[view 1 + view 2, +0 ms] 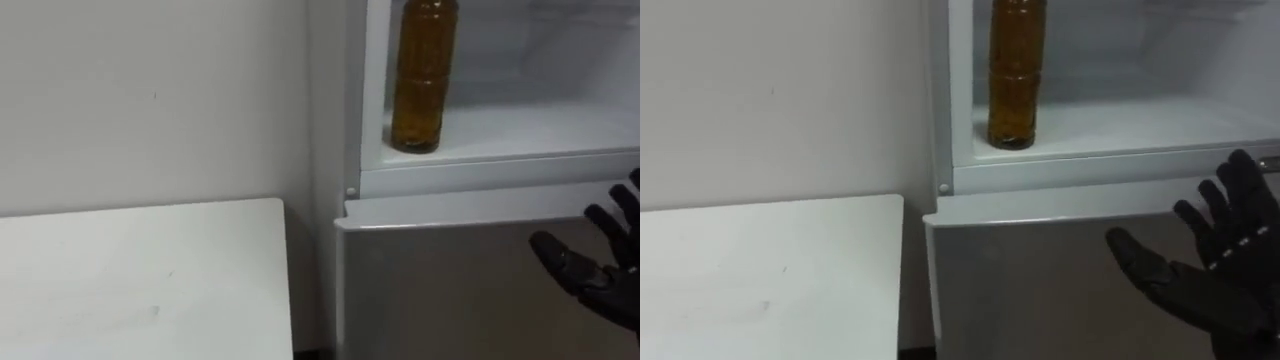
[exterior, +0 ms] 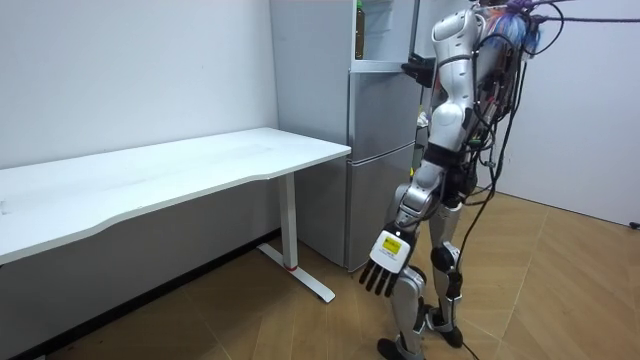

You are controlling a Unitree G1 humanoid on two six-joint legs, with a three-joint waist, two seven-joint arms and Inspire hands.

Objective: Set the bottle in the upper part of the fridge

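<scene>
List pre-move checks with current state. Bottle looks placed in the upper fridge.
1. Bottle in the upper fridge: ok, it stands upright on the shelf by the left wall.
2. Bottle released: ok, the right hand is open and apart from it, in front of the lower door.
3. Left hand free: ok, it hangs open at the robot's side.
4. Upper fridge shut: not ok, it stands open.
5. Bottle set back far enough for the door to close: cannot tell, it stands near the shelf's front edge.
</scene>
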